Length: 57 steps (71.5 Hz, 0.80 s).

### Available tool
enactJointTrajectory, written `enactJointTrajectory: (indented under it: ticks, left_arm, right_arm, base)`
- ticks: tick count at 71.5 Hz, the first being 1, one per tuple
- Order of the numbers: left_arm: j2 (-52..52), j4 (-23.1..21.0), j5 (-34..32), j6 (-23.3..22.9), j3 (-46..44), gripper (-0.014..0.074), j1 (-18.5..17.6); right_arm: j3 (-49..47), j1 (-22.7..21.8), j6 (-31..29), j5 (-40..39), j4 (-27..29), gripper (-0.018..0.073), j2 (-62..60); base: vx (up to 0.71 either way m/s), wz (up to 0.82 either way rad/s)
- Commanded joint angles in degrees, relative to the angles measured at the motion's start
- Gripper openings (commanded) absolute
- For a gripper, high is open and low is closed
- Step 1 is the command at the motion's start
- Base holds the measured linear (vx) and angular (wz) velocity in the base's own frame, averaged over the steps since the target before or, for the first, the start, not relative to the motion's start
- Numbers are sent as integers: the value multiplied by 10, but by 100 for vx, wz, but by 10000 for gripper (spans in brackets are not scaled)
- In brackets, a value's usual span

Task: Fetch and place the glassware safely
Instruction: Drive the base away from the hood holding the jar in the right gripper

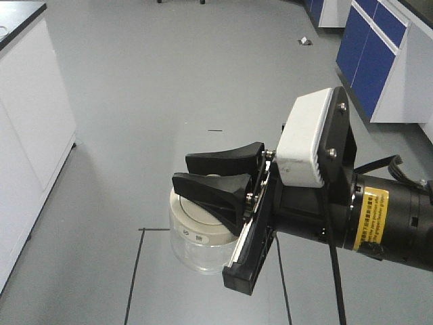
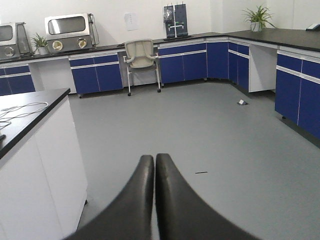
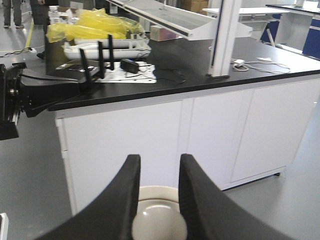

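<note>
The glassware, a squat clear jar (image 1: 193,252) with a cream-white lid (image 1: 197,223), hangs in the air above the grey floor. My right gripper (image 1: 181,169) reaches in from the right, its black fingers closed on the lid's centre knob. In the right wrist view the right gripper (image 3: 159,159) grips the round knob (image 3: 159,226) on both sides, with the lid rim (image 3: 158,192) just behind it. My left gripper (image 2: 154,158) is shut with its fingers pressed together and nothing between them, pointing across the room.
A white cabinet with a black countertop (image 1: 27,115) stands at the left, and blue cabinets (image 1: 373,54) line the right. A chair (image 2: 141,56) stands by the far wall. Black tape lines (image 1: 135,271) mark the floor. The bench top (image 3: 190,75) ahead carries cables and yellow bags (image 3: 95,25).
</note>
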Motion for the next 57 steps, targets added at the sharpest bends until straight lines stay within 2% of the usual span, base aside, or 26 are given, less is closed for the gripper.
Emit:
enactJointTrajectory:
  ticks: [1, 57]
  left_arm:
    - [7, -3, -40, -5, -17, -7, 0]
    - [7, -3, -40, -5, -17, -7, 0]
  right_arm:
    - [-17, 0, -3, -18, 25, -1, -13]
    - [-17, 0, -3, -18, 25, -1, -13]
  base:
    - [42, -11]
    - [41, -3]
